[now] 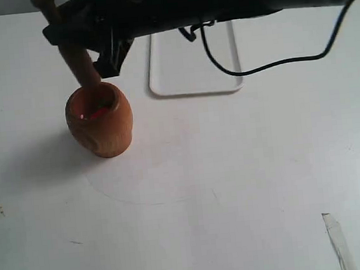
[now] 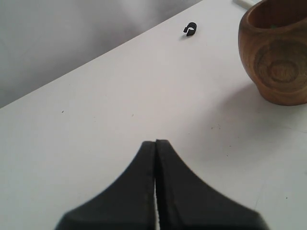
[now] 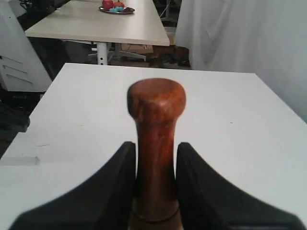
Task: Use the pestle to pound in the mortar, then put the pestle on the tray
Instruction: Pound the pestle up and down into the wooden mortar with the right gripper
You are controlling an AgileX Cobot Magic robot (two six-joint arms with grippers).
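The tabletop (image 1: 236,187) is white, and its far edge shows at the top left of the exterior view. The mortar (image 1: 99,120) stands upright near that far edge, on the left arm's side. The tray (image 1: 194,86) lies flat beside it, closer to the middle of the far edge. A strip of bare surface separates the two. A wide stretch of open tabletop runs from the mortar and tray to the near edge. A clear tape strip (image 1: 337,241) lies toward the near right corner.

The right arm reaches across above the tray, hiding its far end. A black cable (image 1: 269,66) hangs over the tray's right rim.

The right gripper (image 3: 156,145) is clamped on the shaft of the pestle (image 1: 76,62), one finger on each side. The pestle tilts, its lower end inside the mouth of the mortar. It is dark reddish-brown wood with a rounded knob on the free end.

The mortar is orange-brown wood, barrel-shaped and thick-walled, with ring grain on its side. Red bits (image 1: 95,112) lie inside.

The left gripper (image 2: 156,142) hangs over bare tabletop near the mortar, its fingers pressed together with nothing between them. A small black clip (image 2: 190,29) lies near a table edge.
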